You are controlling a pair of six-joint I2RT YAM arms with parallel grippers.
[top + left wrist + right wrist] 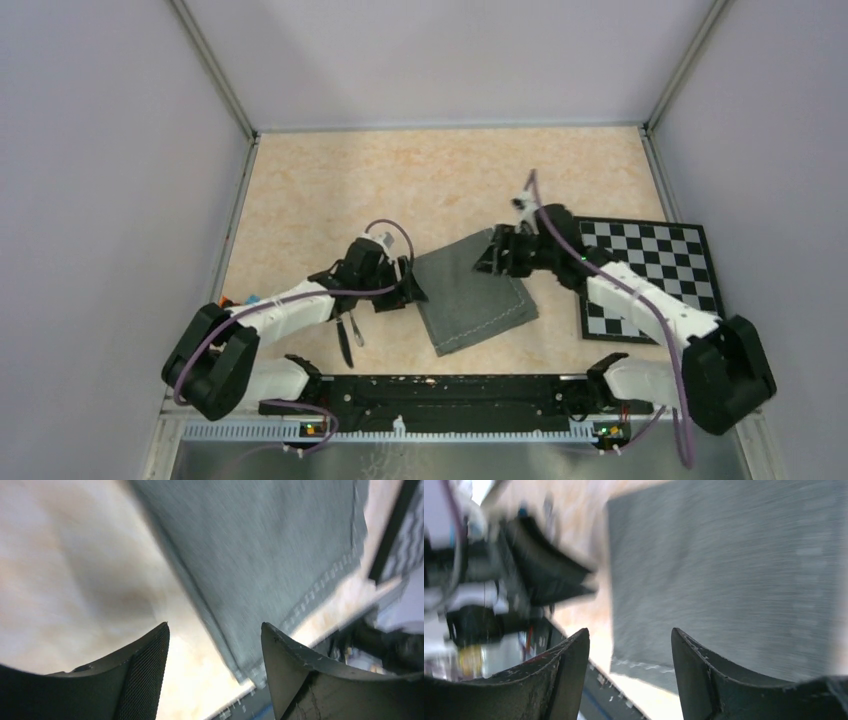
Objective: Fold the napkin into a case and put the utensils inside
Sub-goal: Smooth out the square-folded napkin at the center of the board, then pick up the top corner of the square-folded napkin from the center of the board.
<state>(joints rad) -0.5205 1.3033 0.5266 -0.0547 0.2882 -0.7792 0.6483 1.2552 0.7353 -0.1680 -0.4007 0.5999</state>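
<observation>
**Desk:** What are we looking at?

**Photographer:** A dark grey napkin flat on the tabletop, with a robot arm at each side of it. The left gripper sits at the napkin's left edge and the right gripper at its far corner. Both have their fingers spread, with nothing between them.

**Desk:** So neither one has hold of the cloth?

**Photographer:** No. Each wrist camera shows bare finger pads and the cloth lying beyond them. The left edge looks doubled and thick, so I'd judge it folded over at least once. It is too broad to pass for a case yet.

**Desk:** Why are they posted on opposite sides?

**Photographer:** My guess is that each arm can then pinch its own edge and carry the next fold across evenly, without dragging the cloth askew.

**Desk:** And the cutlery?

**Photographer:** The utensils lie well to the left of the napkin, partly under the left arm. They're out of the way of the folding, and within that arm's reach, I'd say. I can't tell knife from fork there. A checkered board lies just off the napkin's right side and plays no part.
</observation>
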